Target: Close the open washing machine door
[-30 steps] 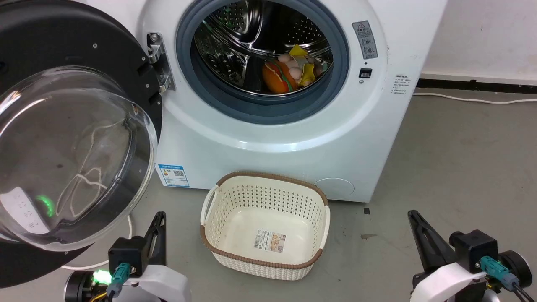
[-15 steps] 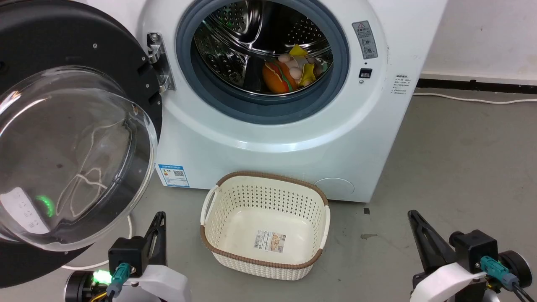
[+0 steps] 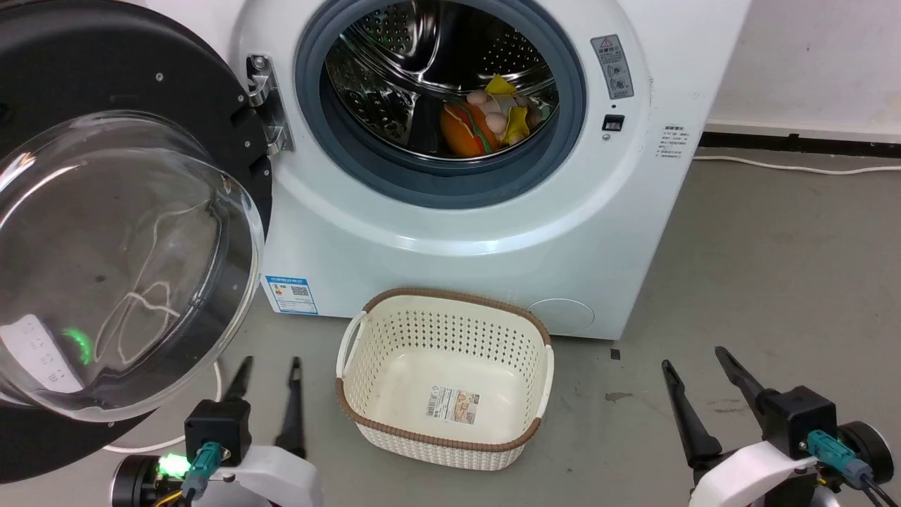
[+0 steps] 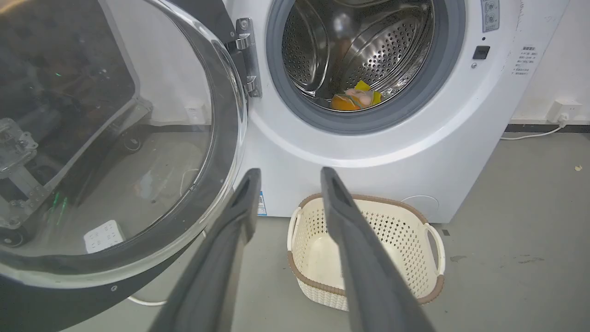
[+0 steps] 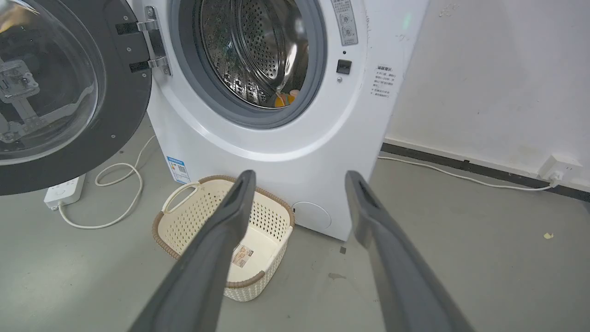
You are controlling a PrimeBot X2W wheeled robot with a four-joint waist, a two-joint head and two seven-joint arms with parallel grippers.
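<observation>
Washing machine door (image 3: 127, 232), black-rimmed with bulging clear glass, swung wide open on its hinge

A cream perforated basket (image 3: 450, 327) is set on the grey floor (image 3: 774, 282), centre, near; a toy burger (image 3: 466, 130) is spotted inside the drum (image 3: 394, 77), far.

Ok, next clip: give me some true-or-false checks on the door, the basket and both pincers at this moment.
1. The washing machine door stands swung wide open. True.
2. The left pincer is shut on the door's black rim. False: it is open, holds nothing and is apart from the door.
3. The basket is full of laundry. False: only a label shows inside it.
4. Colourful items lie inside the drum. True.
5. The right pincer is open and holds nothing. True.
</observation>
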